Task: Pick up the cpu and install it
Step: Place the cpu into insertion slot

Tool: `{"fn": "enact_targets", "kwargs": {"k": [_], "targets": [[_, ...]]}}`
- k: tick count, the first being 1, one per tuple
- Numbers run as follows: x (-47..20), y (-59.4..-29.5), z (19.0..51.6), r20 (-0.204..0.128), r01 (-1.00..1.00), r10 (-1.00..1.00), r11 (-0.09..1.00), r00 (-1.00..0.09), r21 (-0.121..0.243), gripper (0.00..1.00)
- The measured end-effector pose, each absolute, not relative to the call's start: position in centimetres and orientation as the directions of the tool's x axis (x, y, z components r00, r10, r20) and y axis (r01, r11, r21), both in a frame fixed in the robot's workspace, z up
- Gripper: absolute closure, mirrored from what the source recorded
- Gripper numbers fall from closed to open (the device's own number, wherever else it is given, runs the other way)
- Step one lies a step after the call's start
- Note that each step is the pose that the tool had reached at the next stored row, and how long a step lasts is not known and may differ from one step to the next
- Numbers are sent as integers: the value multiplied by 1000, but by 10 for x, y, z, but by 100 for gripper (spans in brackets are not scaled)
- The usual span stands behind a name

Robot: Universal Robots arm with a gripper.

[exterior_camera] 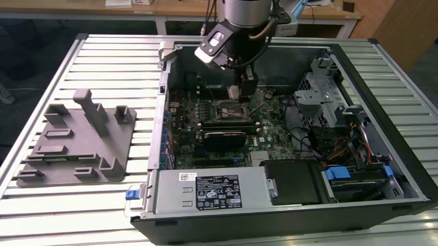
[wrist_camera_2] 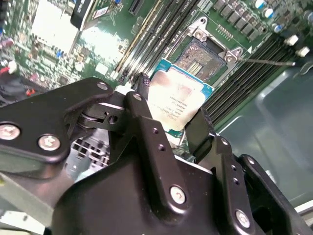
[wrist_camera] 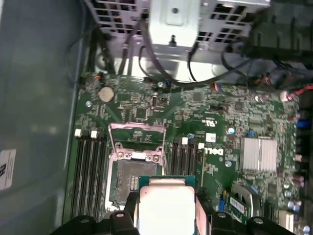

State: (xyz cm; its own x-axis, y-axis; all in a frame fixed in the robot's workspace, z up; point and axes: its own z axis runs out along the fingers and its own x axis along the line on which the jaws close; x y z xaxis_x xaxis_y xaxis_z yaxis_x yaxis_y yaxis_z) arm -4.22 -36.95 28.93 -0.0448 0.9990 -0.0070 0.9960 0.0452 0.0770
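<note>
One cpu (wrist_camera_2: 180, 100) sits gripped at its edges in the hand (wrist_camera_2: 171, 104), suspended close over the open socket (wrist_camera_2: 205, 56) of the motherboard (wrist_camera: 215, 112) inside the case (exterior_camera: 274, 225).

— What sort of place is this?
— A robotics lab or workshop, by the look of it. The bench (exterior_camera: 110, 66) is built of ribbed aluminium slats, and a robot arm (exterior_camera: 243, 20) hangs over it.
— Anything else?
— A desktop computer case (exterior_camera: 287, 223) lies on its side with the panel off, its green motherboard (wrist_camera: 220, 112) bare. Beside it on the bench sits a grey fixture plate (exterior_camera: 75, 148) with raised holders. Behind stand light wooden desks (exterior_camera: 171, 7), office style.
</note>
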Motion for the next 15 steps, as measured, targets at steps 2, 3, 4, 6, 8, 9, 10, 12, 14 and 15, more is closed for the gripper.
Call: {"fn": "enact_targets", "kwargs": {"k": [2,3,4,6,8,9,10,12,14,15], "targets": [[-42,-370,288,-7,997,1000,16,-15,77,46],[-42,-370,288,-7,997,1000,14,-14,77,46],[-42,-370,287,-7,997,1000,14,-14,77,46],[-42,-370,286,-7,997,1000,14,-13,77,46],[-42,-370,286,-7,997,1000,14,-13,77,46],[-42,-370,286,-7,997,1000,14,-13,77,46],[-42,-370,286,-7,997,1000,14,-13,77,46],[-42,-370,285,-7,997,1000,14,-13,77,46],[-42,-370,283,-7,997,1000,14,-13,77,46],[-42,-370,282,-7,997,1000,14,-13,77,46]]}}
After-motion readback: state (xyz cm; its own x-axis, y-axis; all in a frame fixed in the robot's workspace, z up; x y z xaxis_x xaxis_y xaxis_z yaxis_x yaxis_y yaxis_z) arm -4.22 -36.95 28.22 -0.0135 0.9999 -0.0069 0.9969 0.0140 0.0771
